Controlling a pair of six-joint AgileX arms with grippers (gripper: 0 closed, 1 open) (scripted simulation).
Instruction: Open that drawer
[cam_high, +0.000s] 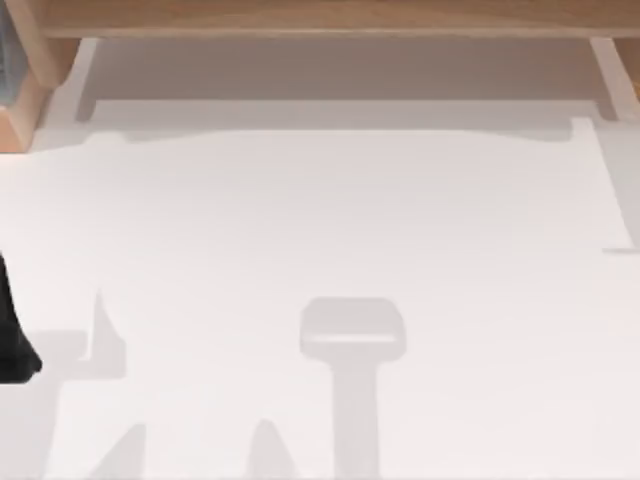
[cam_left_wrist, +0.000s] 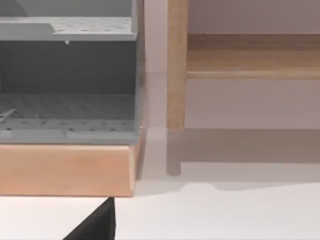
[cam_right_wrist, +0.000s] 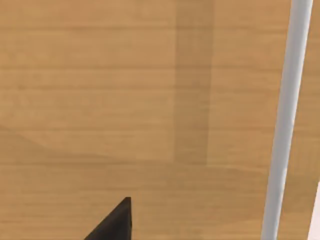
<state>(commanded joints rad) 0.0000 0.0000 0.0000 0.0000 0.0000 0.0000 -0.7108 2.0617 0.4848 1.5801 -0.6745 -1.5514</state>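
You have a wide white tabletop (cam_high: 320, 260) under the top camera, with grey shadows of the rig lying across its near half. Along its far edge runs a light wooden cabinet frame (cam_high: 330, 15), its legs coming down at the far left and far right. At the table's left edge sits the dark body of my left arm (cam_high: 12, 330).

The left wrist camera gives you what the overhead misses: a grey perforated shelf unit (cam_left_wrist: 67, 80) on a wooden base (cam_left_wrist: 67, 167), beside a wooden post (cam_left_wrist: 176, 65), with one dark left fingertip (cam_left_wrist: 97, 225).

The right wrist camera is close against a wood-grain drawer front (cam_right_wrist: 125, 100) with a pale metal bar handle (cam_right_wrist: 285, 120); one dark right fingertip (cam_right_wrist: 115, 222) shows. I cannot tell whether either gripper is open or closed.
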